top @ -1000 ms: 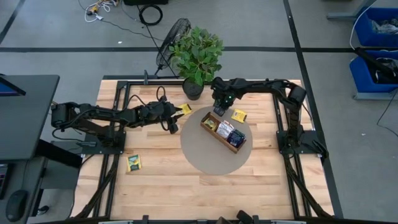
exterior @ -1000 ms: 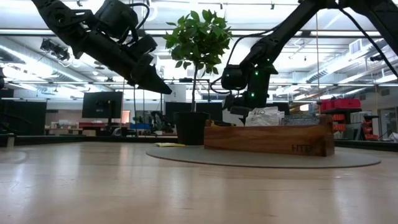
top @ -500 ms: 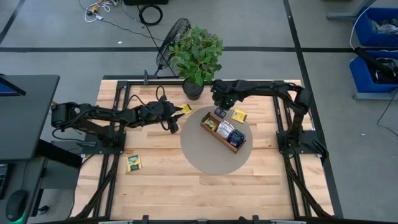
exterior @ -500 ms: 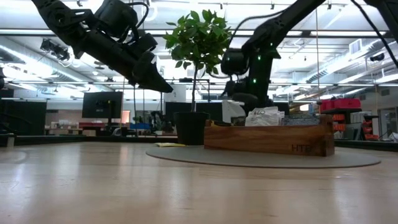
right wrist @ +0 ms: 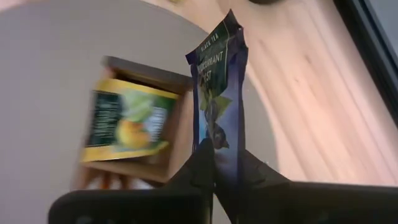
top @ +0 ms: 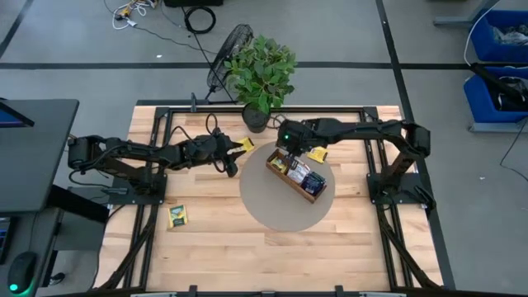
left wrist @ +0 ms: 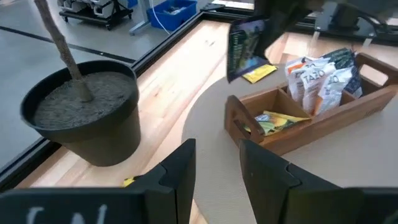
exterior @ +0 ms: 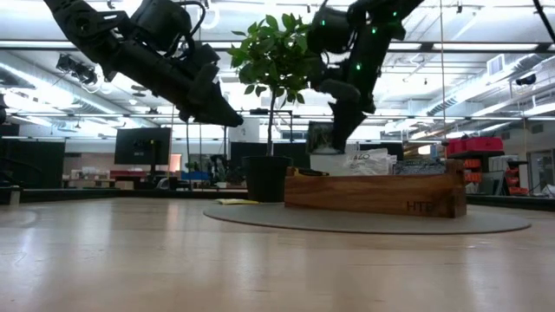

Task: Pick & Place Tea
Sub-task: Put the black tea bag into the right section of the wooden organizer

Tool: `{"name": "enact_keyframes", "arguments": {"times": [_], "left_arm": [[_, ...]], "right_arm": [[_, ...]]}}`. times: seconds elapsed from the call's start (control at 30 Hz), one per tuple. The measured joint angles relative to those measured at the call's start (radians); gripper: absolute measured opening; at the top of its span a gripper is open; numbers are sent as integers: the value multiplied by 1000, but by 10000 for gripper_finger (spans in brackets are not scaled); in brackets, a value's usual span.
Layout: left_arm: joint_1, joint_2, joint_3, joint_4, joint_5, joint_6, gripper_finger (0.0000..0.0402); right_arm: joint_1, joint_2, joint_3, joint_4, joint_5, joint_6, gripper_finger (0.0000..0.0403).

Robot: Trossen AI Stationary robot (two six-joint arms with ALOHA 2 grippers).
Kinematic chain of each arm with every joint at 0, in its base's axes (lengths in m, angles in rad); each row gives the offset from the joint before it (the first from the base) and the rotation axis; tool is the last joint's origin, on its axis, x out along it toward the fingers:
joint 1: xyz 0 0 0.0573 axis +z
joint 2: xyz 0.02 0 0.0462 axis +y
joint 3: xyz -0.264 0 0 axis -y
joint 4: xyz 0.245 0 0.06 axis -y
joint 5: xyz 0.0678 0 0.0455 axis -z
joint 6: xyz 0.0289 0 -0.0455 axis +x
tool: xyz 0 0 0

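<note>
The right tool [right wrist: 214, 163] pinches a dark blue tea packet [right wrist: 219, 106], glossy, crimp-edged and printed "BLACK TEA" and "BLACKCURRANT" over berries, upright above the far end of the wooden box [top: 295, 176] on the grey round mat [top: 272, 206]. That end compartment holds a yellow-green packet [right wrist: 127, 123]; white-and-orange ones [left wrist: 314, 78] fill the middle. The left tool [top: 231, 164] hovers with fingers spread near the bench's far edge beside the plant pot [left wrist: 84, 115], open bench nearer.

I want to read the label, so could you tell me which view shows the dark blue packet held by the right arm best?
The right wrist view: the dark blue packet stands upright in it, print legible, pinched in the right gripper. The left wrist view shows it smaller and blurred; the high and low views barely show it.
</note>
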State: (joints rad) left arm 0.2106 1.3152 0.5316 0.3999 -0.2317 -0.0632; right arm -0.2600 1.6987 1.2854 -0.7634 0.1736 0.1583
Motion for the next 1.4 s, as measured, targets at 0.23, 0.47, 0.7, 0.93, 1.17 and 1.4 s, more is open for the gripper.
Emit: {"name": "enact_keyframes", "arguments": {"times": [0.23,0.47,0.7,0.93,1.17,1.4], "left_arm": [[-50,0,0,47,69,-57,131],[-125,0,0,62,73,-83,131],[-204,0,0,78,73,-109,131],[-257,0,0,100,67,-109,131],[-261,0,0,98,45,-109,131],[-258,0,0,110,41,-101,131]], "right_arm": [[130,0,0,98,3,11,16],[249,-5,1,263,12,-3,14],[307,-5,1,295,105,-8,14],[326,-5,1,318,113,-17,14],[344,-5,1,306,98,-20,14],[364,-5,1,311,55,-24,14]]}}
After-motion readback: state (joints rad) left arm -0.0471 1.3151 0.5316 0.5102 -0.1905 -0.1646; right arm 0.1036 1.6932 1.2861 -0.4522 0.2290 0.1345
